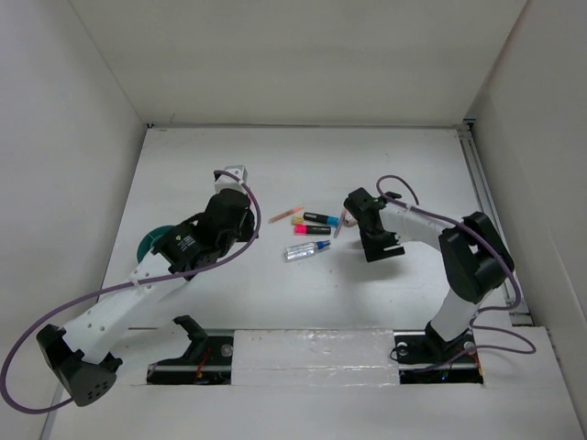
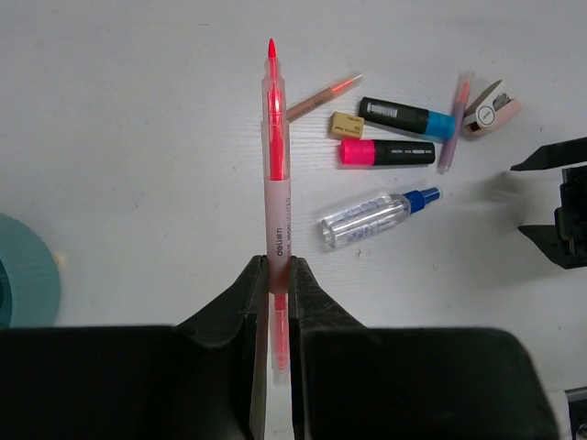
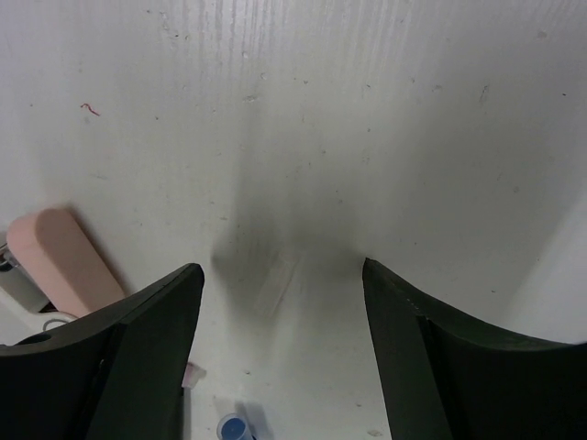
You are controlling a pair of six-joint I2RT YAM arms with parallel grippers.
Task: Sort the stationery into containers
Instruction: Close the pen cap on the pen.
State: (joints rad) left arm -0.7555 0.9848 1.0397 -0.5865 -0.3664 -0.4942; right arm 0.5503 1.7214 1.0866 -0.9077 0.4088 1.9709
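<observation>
Inside left end effector [image 2: 277, 268], clenched: frosted red-tipped pen [image 2: 278, 206]; right end effector [image 3: 280, 275] released.

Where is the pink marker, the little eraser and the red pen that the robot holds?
pink marker [image 2: 387, 152], left wrist view, middle of its barrel.
little eraser [image 2: 347, 125], left wrist view, its top face.
red pen [image 2: 277, 197], left wrist view, its pale barrel below the red tip.

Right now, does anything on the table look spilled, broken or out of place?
Nothing stands out. The blue-ended marker, pink-ended marker, eraser and clear blue-capped bottle lie loose but intact, nothing spilled. The left claw holds a red pen straight between its jaws.
</observation>
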